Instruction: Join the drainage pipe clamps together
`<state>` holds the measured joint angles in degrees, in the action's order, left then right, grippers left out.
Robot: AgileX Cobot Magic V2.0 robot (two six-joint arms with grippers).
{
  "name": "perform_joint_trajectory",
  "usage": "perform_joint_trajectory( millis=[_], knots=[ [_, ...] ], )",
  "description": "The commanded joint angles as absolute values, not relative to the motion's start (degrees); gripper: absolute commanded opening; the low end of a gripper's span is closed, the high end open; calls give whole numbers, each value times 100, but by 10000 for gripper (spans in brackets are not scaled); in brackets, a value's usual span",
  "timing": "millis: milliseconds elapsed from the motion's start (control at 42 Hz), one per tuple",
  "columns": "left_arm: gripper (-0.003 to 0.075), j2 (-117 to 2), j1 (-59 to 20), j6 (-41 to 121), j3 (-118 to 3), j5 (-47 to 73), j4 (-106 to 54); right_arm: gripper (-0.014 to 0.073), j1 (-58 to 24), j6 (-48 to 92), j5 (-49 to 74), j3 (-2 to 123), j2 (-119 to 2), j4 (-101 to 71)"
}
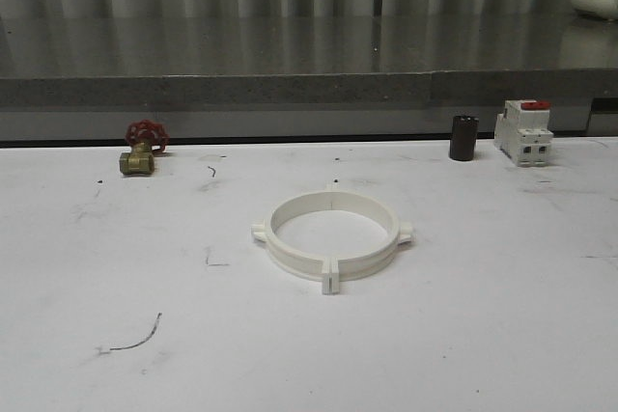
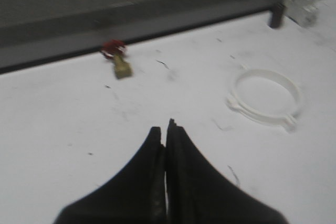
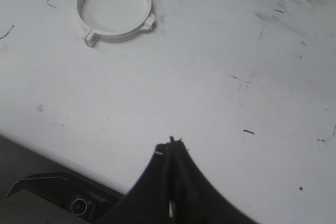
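No text, label or number is legible on anything

Your drainage pipe clamps [image 1: 331, 234] sat joined.
Both white half-rings formed one closed ring, flat on the table's middle.

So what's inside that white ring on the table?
Nothing but bare white table shows inside the ring of drainage pipe clamps; all views look straight through to the surface. What lies directly under the plastic rim itself is covered.
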<state>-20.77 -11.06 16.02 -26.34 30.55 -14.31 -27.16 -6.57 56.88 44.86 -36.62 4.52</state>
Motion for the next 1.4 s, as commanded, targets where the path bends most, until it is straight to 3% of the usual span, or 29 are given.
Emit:
perform_joint_trajectory(
  millis=[0, 262, 452, 762, 1381],
  knots=[
    [-20, -1365, -455, 1584, -2150, 2141, -1498, -68, -2731, -616, 5359, 4615, -3656, 495],
    [-20, 137, 249, 1390, -952, 1639, -1389, -68, -2731, -616, 5359, 4615, -3656, 495],
    [-20, 102, 236, 296, -709, 1372, -338, -68, -2731, -616, 5384, 4615, -3658, 495],
    [-20, 102, -44, -298, 163, -238, 182, -68, -2731, -616, 5384, 4615, -3658, 495],
    [-20, 102, -53, -298, 161, -173, 157, -68, -2731, -616, 5384, 4615, -3658, 495]
  ],
)
